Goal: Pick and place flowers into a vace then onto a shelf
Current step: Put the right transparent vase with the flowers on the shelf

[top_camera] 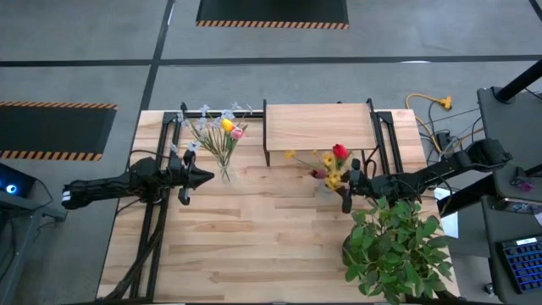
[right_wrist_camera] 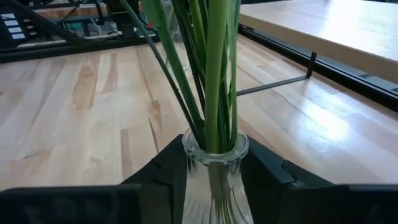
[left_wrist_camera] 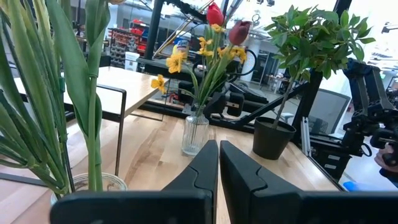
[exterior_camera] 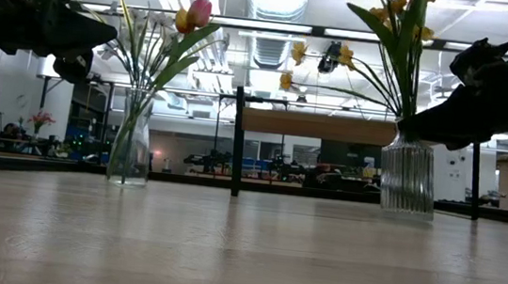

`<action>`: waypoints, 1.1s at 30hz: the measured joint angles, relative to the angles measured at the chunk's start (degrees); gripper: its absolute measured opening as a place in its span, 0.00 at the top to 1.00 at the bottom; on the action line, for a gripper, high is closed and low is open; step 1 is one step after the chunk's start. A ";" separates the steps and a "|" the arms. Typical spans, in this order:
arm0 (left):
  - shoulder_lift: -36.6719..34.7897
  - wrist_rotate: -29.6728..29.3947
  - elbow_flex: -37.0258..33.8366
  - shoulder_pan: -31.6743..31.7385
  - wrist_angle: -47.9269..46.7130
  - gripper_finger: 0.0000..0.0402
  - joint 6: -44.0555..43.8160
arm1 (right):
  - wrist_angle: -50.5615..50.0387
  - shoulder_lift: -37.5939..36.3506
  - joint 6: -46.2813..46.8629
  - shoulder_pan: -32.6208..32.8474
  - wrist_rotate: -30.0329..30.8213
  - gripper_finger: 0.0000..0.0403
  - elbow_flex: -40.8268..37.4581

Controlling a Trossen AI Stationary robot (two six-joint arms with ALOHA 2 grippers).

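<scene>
Pale wood planks make up the counter (top_camera: 254,237), which is set on a grey floor crossed by dark mats edged in orange and black stripes. An open hall with ceiling lights and ducts is seen beyond it in the low view.

At the far edge of the counter the small light wood shelf on thin black legs (top_camera: 320,125) is placed, with nothing on its board. A clear glass vase (exterior_camera: 130,148) holding yellow, pink and pale blue-white flowers (top_camera: 222,131) is found to the shelf's left. The left gripper (top_camera: 203,177) is held just beside this vase, its fingers (left_wrist_camera: 202,168) pressed together on nothing.

A ribbed clear glass vase (exterior_camera: 408,177) with red, dark red and yellow flowers (top_camera: 332,165) is stood just in front of the shelf's right half. The right gripper (top_camera: 345,188) is placed around its neck, with the fingers (right_wrist_camera: 165,165) clamped against the glass on both sides. A bushy green plant in a dark pot (top_camera: 394,246) is set near the counter's right front corner, close under the right arm.
</scene>
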 joint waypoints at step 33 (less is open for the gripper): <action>0.00 -0.02 -0.04 0.00 -0.02 1.00 0.00 | -38.02 -14.10 -13.11 -12.92 15.61 0.73 34.57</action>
